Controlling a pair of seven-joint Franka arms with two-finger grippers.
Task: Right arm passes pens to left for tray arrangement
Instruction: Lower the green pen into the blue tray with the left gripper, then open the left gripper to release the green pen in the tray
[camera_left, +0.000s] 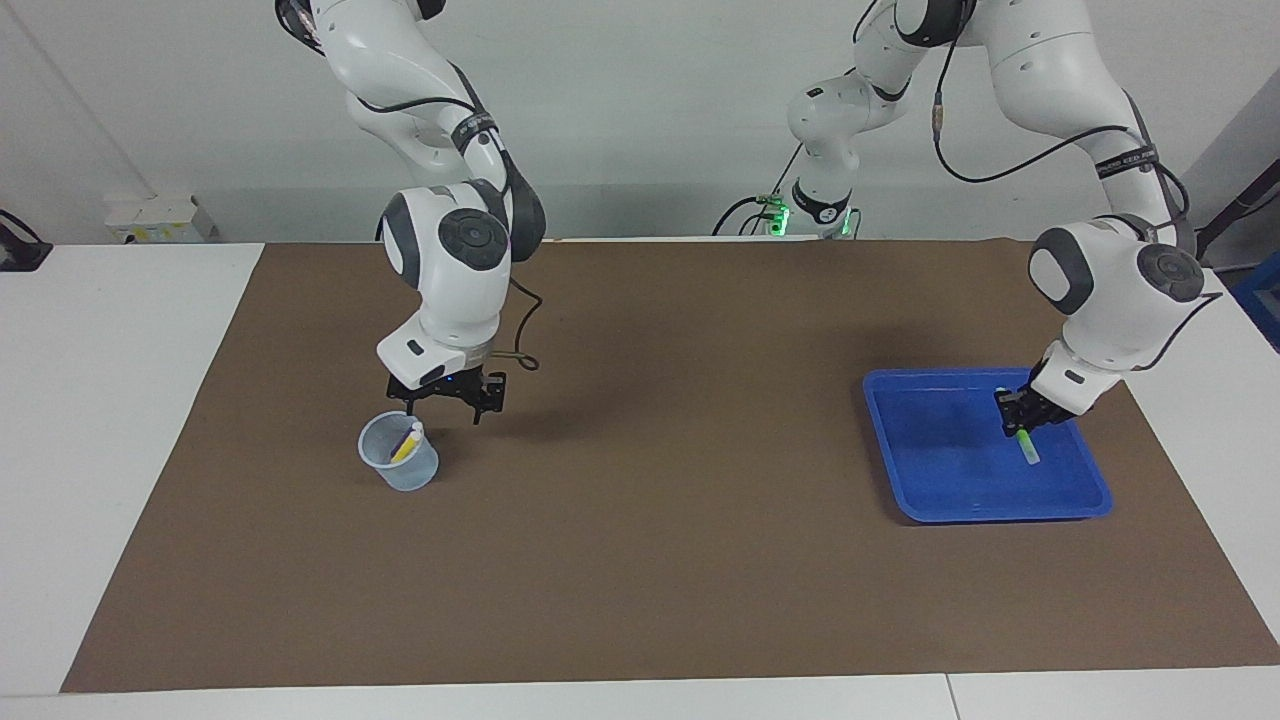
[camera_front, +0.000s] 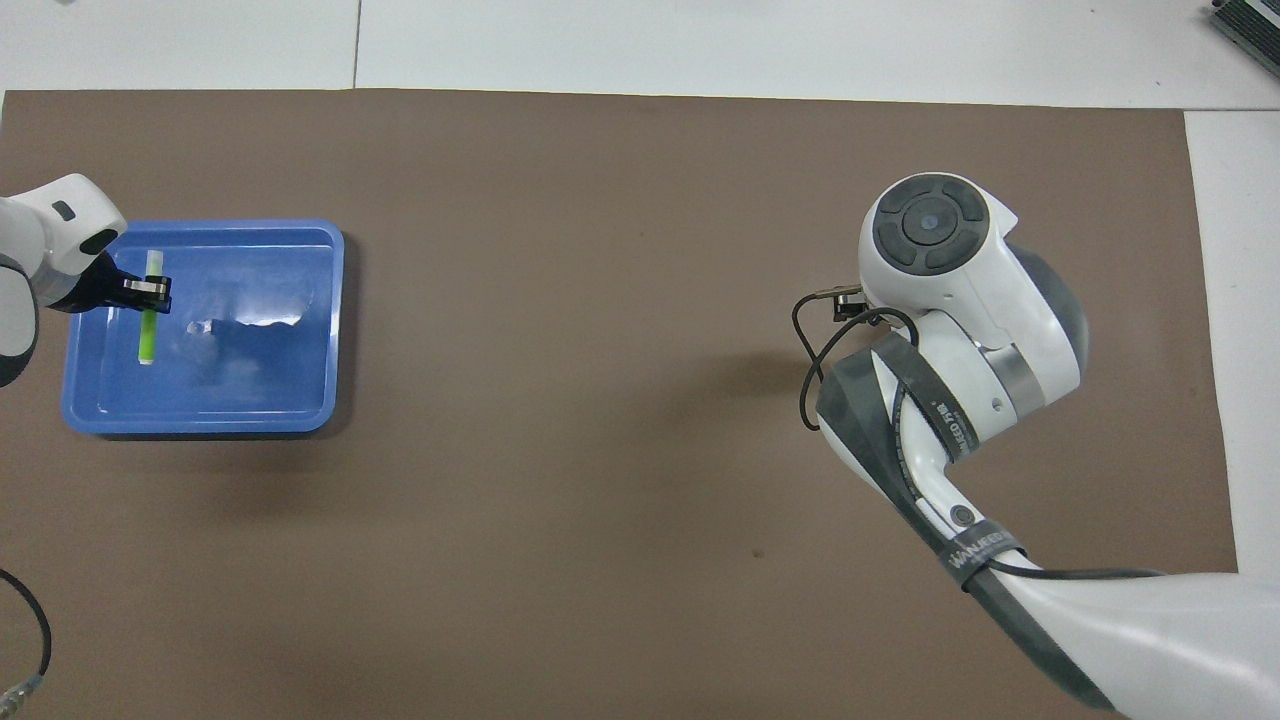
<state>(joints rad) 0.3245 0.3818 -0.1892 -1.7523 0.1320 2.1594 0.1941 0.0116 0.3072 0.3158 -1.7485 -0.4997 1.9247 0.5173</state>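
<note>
The blue tray (camera_left: 950, 480) lies toward the left arm's end of the table and also shows in the overhead view (camera_front: 250, 385). My left gripper (camera_left: 1022, 420) is above it, shut on the green pen (camera_left: 1027, 445), which is held clear of the tray floor. From overhead the left gripper (camera_front: 150, 292) clamps the green pen (camera_front: 147, 335) near its middle. My right gripper (camera_left: 443, 405) hangs open and empty just above a small translucent cup (camera_left: 398, 465). The yellow pen (camera_left: 405, 447) stands slanted in the cup. I cannot make out the purple pen.
A brown mat (camera_left: 660, 520) covers the table. A loose black cable (camera_left: 520, 345) loops from the right wrist. In the overhead view the right arm's wrist (camera_front: 940, 290) hides its gripper and the cup.
</note>
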